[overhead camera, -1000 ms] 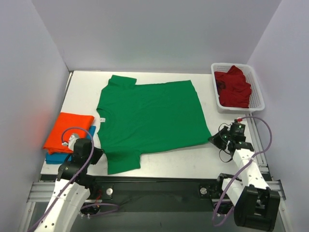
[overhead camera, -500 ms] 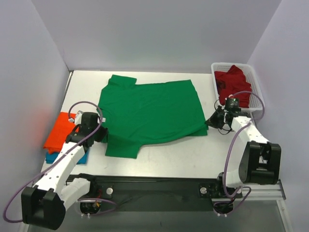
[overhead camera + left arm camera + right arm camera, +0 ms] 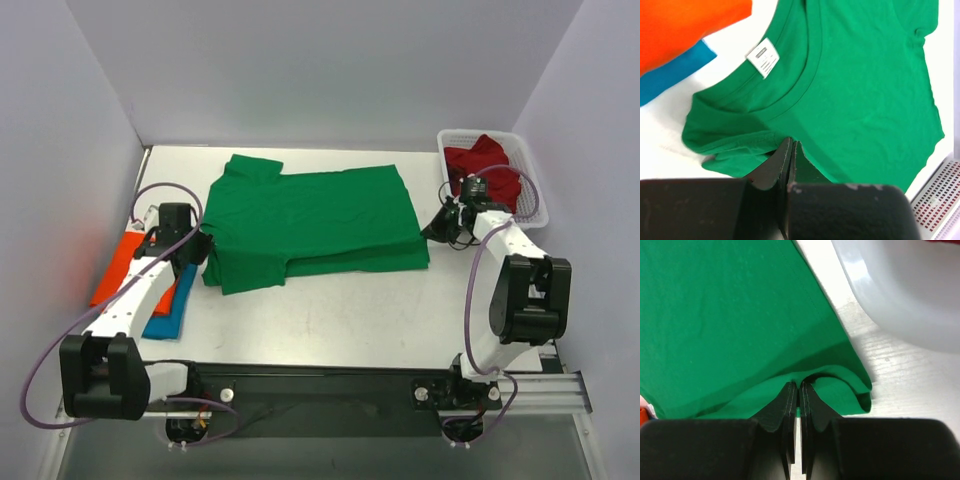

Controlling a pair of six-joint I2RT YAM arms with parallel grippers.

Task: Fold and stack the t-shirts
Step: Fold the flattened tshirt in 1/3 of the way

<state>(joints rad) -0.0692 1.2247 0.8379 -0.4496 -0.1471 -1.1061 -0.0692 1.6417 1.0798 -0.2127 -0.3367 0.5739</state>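
T-shirt (image 3: 310, 215) in left gripper (image 3: 791, 143), right gripper (image 3: 798, 386)

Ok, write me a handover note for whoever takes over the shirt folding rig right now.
Left gripper: shut on the green t-shirt near its collar.
Right gripper: shut on its hem end.
The green shirt's near side is doubled over lengthwise, mid-table.
Done: the orange t-shirt lies folded on the blue t-shirt at the left edge.
Left: finish the green fold, stack it, then fold the dark red t-shirt lying in the white basket.
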